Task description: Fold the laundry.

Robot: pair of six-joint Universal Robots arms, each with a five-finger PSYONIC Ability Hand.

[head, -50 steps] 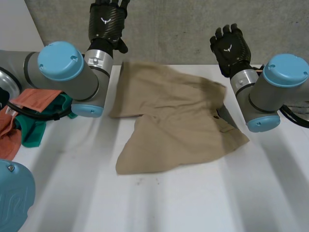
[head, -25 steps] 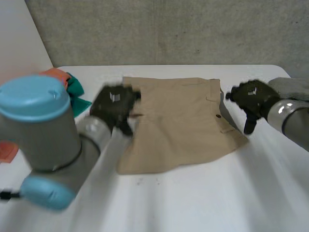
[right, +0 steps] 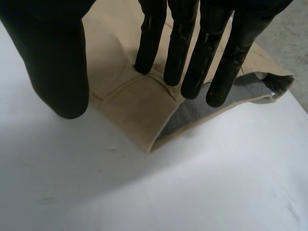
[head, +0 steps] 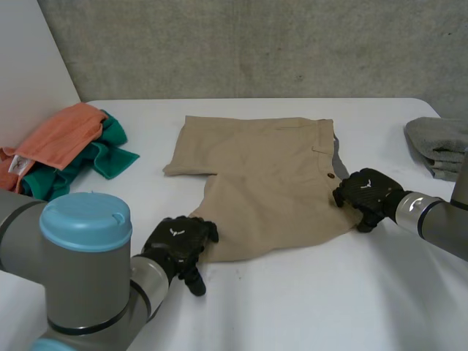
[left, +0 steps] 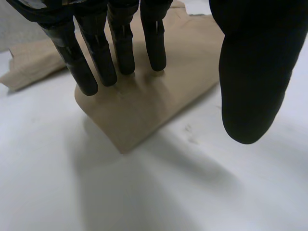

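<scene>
I'm now setting the left hand [head: 179, 245] and right hand [head: 365, 196], lowered from up high, straight-fingered and gripping nothing, on the two near corners of the shorts [head: 270, 183], readying the fold.

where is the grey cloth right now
In the head view, the grey cloth sits at the far right edge of the table, just beyond the right robot hand and clear of the tan shorts.

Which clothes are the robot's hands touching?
The tan shorts in the middle: the left hand and right hand press their near corners. The orange and green clothes and the grey cloth lie apart, untouched.
</scene>
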